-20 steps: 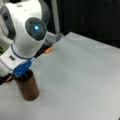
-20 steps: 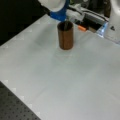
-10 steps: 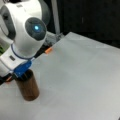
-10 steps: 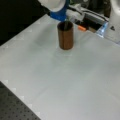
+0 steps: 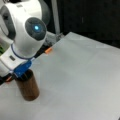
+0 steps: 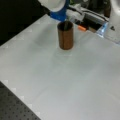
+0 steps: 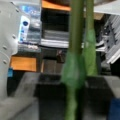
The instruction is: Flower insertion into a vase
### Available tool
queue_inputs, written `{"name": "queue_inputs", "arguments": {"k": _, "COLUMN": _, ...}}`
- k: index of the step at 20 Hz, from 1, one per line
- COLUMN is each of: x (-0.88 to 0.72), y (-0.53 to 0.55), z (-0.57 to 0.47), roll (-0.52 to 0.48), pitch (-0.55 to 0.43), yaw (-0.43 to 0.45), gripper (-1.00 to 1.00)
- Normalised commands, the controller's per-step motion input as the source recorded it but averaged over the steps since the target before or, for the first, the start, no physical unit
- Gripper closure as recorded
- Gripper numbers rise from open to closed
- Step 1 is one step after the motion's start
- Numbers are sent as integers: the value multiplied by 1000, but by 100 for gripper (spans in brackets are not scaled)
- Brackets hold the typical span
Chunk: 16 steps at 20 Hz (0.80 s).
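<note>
White table (image 6: 75,82), pincer (image 6: 65,23) unmoved over vase (image 6: 65,36), stems (image 7: 75,65) inside.

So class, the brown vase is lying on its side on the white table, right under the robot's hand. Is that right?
Not quite. The brown vase stands upright on the white table, mouth up, as both front views show. The rest holds: it sits right under the hand, and the wrist view shows green flower stems hanging there.
</note>
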Motion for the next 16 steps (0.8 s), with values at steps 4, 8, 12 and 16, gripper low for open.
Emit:
{"name": "queue_inputs", "arguments": {"k": 4, "x": 176, "y": 107, "z": -85, "roll": -24, "pitch": 21, "yaw": -114, "gripper": 100}}
{"name": "queue_inputs", "arguments": {"k": 8, "x": 176, "y": 105, "z": -92, "roll": -6, "pitch": -29, "yaw": -158, "gripper": -100}}
{"name": "queue_inputs", "arguments": {"k": 12, "x": 167, "y": 87, "z": -140, "roll": 13, "pitch": -107, "yaw": -205, "gripper": -100}}
{"name": "queue_inputs", "arguments": {"k": 16, "x": 107, "y": 53, "z": -165, "roll": 29, "pitch": -90, "yaw": -164, "gripper": -100}}
